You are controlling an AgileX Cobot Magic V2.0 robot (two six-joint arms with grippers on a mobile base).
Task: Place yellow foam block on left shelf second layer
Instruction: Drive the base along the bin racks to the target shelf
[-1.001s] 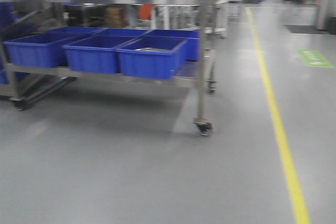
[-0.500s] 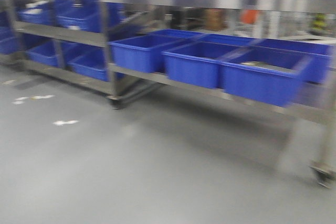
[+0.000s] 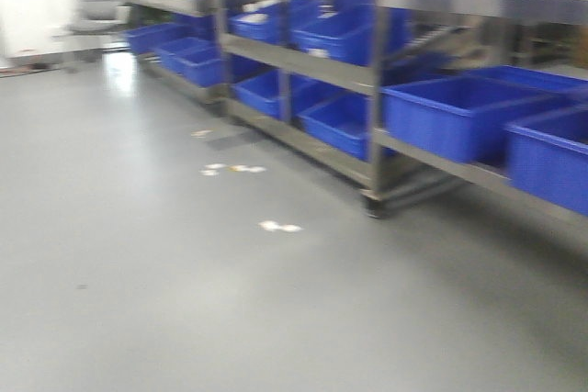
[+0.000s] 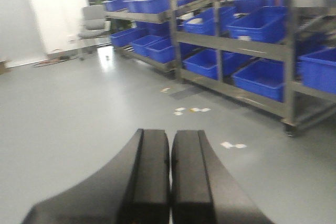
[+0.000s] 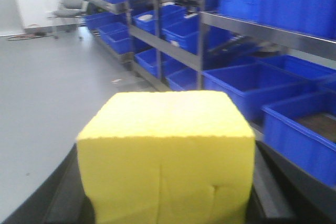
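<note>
The yellow foam block [image 5: 167, 156] fills the lower middle of the right wrist view, held between the black fingers [image 5: 63, 192] of my right gripper [image 5: 167, 203], which is shut on it. It has a small nick on its near face. My left gripper [image 4: 170, 145] is shut and empty, its two black fingers [image 4: 152, 171] pressed together above the grey floor. Steel shelves with blue bins [image 3: 459, 117] run along the right in the front view, and also show in the left wrist view [image 4: 257, 77] and the right wrist view [image 5: 247, 85]. Neither gripper shows in the front view.
A shelf post with a caster [image 3: 374, 204] stands on the grey floor. White scraps [image 3: 280, 226] lie on the floor by the shelves. A grey chair [image 4: 93, 24] stands at the far left by a white wall. Open grey floor [image 3: 138, 254] lies to the left.
The front view has swung left along the shelves: the yellow floor line and the right shelf end have gone out of view, and further shelf units and open floor have come in.
</note>
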